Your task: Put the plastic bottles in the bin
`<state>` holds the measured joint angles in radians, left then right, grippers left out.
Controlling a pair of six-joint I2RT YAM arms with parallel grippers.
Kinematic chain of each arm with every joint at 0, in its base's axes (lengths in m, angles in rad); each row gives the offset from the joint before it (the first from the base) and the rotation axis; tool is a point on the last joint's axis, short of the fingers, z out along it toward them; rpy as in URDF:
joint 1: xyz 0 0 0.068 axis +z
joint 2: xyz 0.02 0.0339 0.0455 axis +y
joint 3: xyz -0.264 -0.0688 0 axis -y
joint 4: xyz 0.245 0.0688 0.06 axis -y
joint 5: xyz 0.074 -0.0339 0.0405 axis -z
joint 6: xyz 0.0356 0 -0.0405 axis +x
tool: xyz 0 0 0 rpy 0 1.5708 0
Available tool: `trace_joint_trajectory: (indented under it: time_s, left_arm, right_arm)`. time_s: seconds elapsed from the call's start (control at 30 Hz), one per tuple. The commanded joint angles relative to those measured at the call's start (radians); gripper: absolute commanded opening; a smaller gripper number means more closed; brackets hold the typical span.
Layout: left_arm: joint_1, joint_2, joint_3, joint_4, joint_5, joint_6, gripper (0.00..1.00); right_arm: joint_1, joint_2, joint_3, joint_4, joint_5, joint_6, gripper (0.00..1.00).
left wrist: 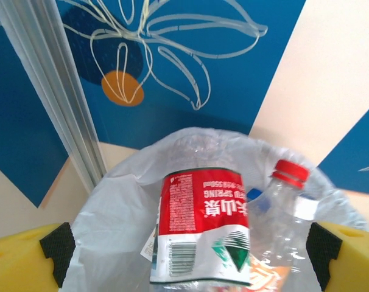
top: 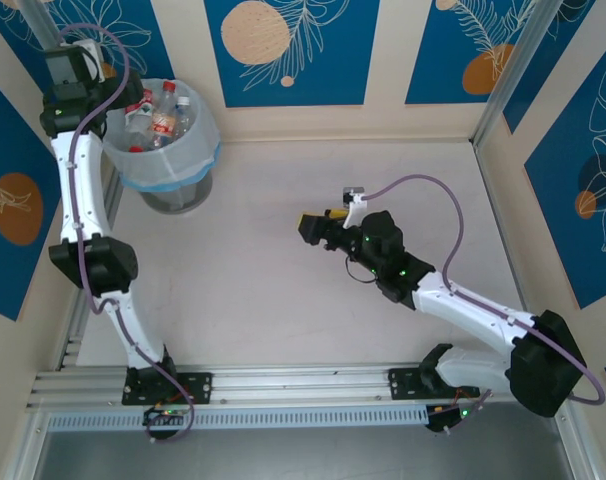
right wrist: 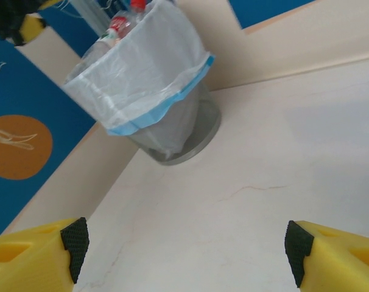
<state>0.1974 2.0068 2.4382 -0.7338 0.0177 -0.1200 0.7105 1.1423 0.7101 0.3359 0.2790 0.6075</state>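
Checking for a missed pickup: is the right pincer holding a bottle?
No, the right pincer stands open, with just bare table between its fingers.

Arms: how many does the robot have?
2. The left arm reaches up to the bin at the far left; the right arm stretches across the table's middle.

Bin (right wrist: 181, 131): grey, lined with a translucent white bag (right wrist: 142, 67) edged by a light blue band.
Bottles (left wrist: 203, 225): clear, with red or white caps. One label is red over white, with white lettering and a green emblem; another is orange-red.
Left fingers (left wrist: 17, 261): yellow, with black pads.
Bench (top: 283, 290): pale cream.
Wall panels (left wrist: 190, 36): blue, with white leaf outlines and orange discs.
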Motion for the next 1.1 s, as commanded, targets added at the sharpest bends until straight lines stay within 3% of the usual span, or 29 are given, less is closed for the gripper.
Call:
trace_joint_trajectory:
  time_s: [0.0,0.23,0.4,0.53,0.6,0.83,1.07]
  left_arm:
    - [0.01,-0.147,-0.088,0.014,0.03,-0.093,0.99]
    - [-0.003,-0.592,-0.881,0.489,0.047,-0.216,0.99]
    - [-0.029,-0.797,-1.268,0.61,0.094,-0.234,0.99]
    - [-0.038,-0.908,-1.521,0.662,0.047,-0.203,0.99]
    - [-0.038,-0.945,-1.618,0.694,0.02,-0.169,0.99]
    - [-0.038,-0.892,-1.851,0.832,-0.064,-0.164,0.99]
    - [-0.042,-0.819,-2.074,1.205,0.015,-0.023,0.99]
  right_arm:
    - [-0.046,-0.093,-0.025,-0.072,0.17,-0.081,0.88]
    - [-0.329,-0.186,-0.102,-0.232,0.294,-0.167,1.0]
    - [-0.537,-0.194,-0.189,-0.217,0.277,-0.151,1.0]
    - [-0.662,-0.168,-0.256,-0.139,0.264,-0.15,1.0]
    - [-0.703,-0.14,-0.274,-0.119,0.291,-0.117,0.99]
    - [-0.757,0.002,-0.285,-0.04,0.184,-0.153,0.99]
    - [-0.768,0.19,-0.249,0.121,-0.042,-0.297,1.0]
